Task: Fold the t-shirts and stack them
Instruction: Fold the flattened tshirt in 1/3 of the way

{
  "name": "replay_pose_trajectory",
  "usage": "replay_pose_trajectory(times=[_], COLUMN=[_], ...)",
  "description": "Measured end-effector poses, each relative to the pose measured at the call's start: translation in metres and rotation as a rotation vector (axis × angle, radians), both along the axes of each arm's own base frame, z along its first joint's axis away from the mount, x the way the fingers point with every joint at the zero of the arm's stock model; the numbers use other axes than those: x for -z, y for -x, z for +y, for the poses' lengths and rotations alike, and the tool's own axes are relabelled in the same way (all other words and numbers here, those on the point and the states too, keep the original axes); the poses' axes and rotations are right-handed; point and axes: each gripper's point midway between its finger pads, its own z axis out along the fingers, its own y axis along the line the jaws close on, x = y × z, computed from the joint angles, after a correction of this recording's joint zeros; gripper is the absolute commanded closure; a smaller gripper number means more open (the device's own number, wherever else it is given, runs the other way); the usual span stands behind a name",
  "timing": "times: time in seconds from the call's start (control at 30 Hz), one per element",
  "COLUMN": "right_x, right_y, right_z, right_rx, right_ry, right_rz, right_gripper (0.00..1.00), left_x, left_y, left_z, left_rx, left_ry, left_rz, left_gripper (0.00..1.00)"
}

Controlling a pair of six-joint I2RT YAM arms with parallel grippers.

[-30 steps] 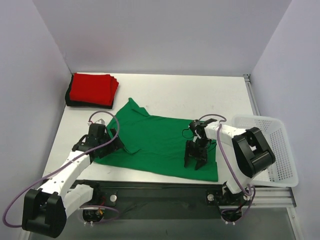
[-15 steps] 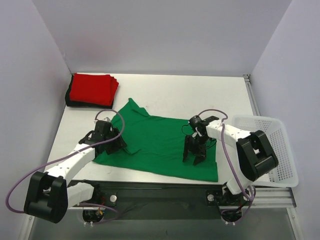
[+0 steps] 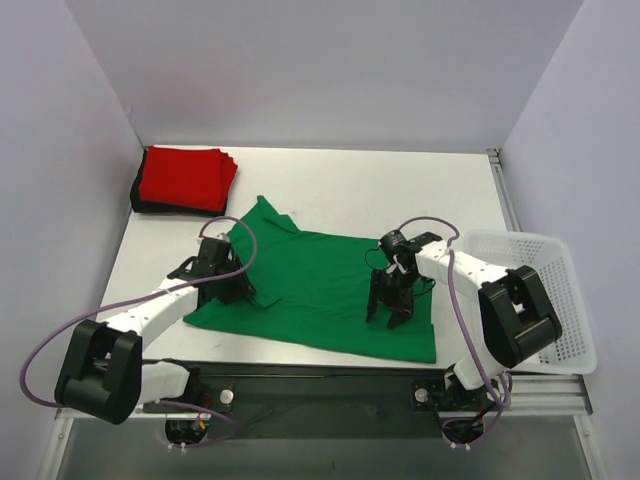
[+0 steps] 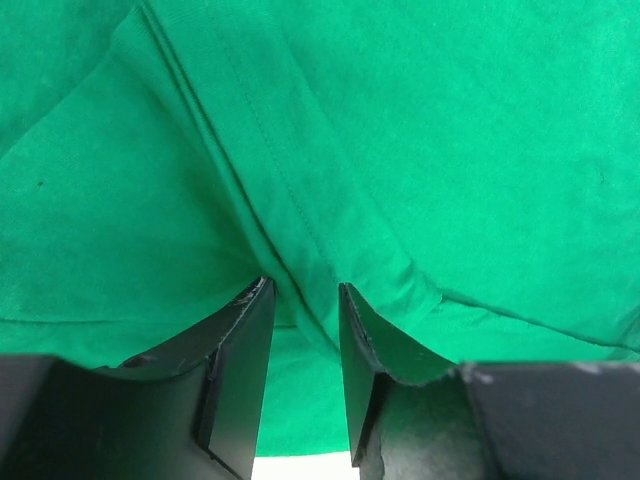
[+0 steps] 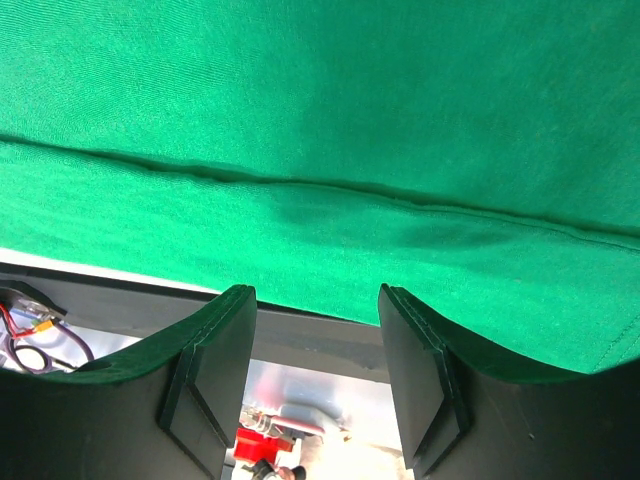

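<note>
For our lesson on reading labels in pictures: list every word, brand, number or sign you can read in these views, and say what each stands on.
No readable text in any view.
The green t-shirt is plain in all three views.
The folded red t-shirt and the black t-shirt under it show no print.
The white basket, left arm and right arm show no legible label.

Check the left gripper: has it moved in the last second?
Yes: the left gripper, on the green t-shirt, shifted slightly toward the middle of the shirt.
</note>
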Motion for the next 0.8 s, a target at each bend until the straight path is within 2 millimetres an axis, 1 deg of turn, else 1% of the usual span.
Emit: replay_pose_trajectory(times=[0.13,0.17,0.23,0.33,0.37,0.4,0.5,0.63,0.8], right_x=[0.000,0.000,0.000,0.001,0.001,0.002,0.003,0.003,0.004], right_y=[0.001,0.001,0.002,0.004,0.005,0.005,0.007,0.008,0.009], right_z=[0.000,0.000,-0.001,-0.002,-0.003,-0.003,-0.005,-0.004,-0.005], right_rx=[0.001,0.002,0.003,0.003,0.003,0.003,0.002,-0.003,-0.003], right_ry=[0.001,0.001,0.002,0.004,0.006,0.009,0.014,0.015,0.018], right_rz=[0.000,0.000,0.000,0.003,0.004,0.005,0.009,0.008,0.011], right_gripper=[0.47,0.47,0.47,0.47,0.47,0.47,0.47,0.47,0.47], left_x=[0.001,0.001,0.001,0.001,0.001,0.000,0.000,0.004,0.006], left_y=[-0.004,-0.005,-0.005,-0.005,-0.005,-0.006,-0.009,-0.010,-0.013], left_z=[-0.003,-0.003,-0.004,-0.004,-0.005,-0.005,-0.007,-0.009,-0.014], left_rx=[0.005,0.006,0.010,0.012,0.013,0.014,0.017,0.026,0.043], left_ry=[-0.002,-0.003,-0.004,-0.006,-0.008,-0.008,-0.006,-0.010,-0.013], left_rz=[0.000,0.000,-0.001,-0.002,-0.004,-0.006,-0.011,0.000,0.005], left_gripper=[0.64,0.66,0.68,0.74,0.76,0.82,0.91,1.00,1.00])
